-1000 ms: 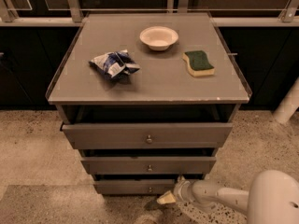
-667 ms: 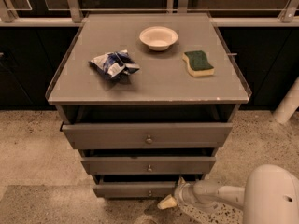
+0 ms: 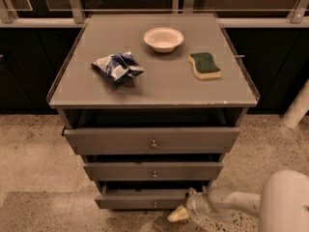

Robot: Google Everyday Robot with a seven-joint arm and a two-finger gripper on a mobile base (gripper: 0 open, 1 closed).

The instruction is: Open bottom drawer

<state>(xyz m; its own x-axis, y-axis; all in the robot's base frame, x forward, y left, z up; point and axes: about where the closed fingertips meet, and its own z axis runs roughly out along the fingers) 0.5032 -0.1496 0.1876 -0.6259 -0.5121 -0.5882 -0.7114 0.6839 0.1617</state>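
My gripper (image 3: 185, 205) is low at the front of the grey cabinet (image 3: 159, 90), just off the right end of the cabinet's lowest front, close above the speckled floor (image 3: 34, 149). It is spread wide open. It looks to be at, or touching, that right end, but I cannot be sure of contact. My pale arm (image 3: 231, 201) reaches in toward the cabinet from the right.

The bottom drawer (image 3: 140, 199) is the lowest and narrowest of the cabinet's three fronts, with a small round knob (image 3: 155, 205) at its centre. It stands a little way out of the cabinet, with a dark gap showing above its top edge. The middle drawer (image 3: 153, 170) and the top drawer (image 3: 152, 139) above it also stand out from the cabinet frame.

On the cabinet's top, a cream bowl (image 3: 163, 38) sits near the back edge, at the middle. A green-and-yellow sponge (image 3: 204, 65) lies toward the right side, and a crumpled blue-and-white bag (image 3: 117, 66) lies toward the left side.
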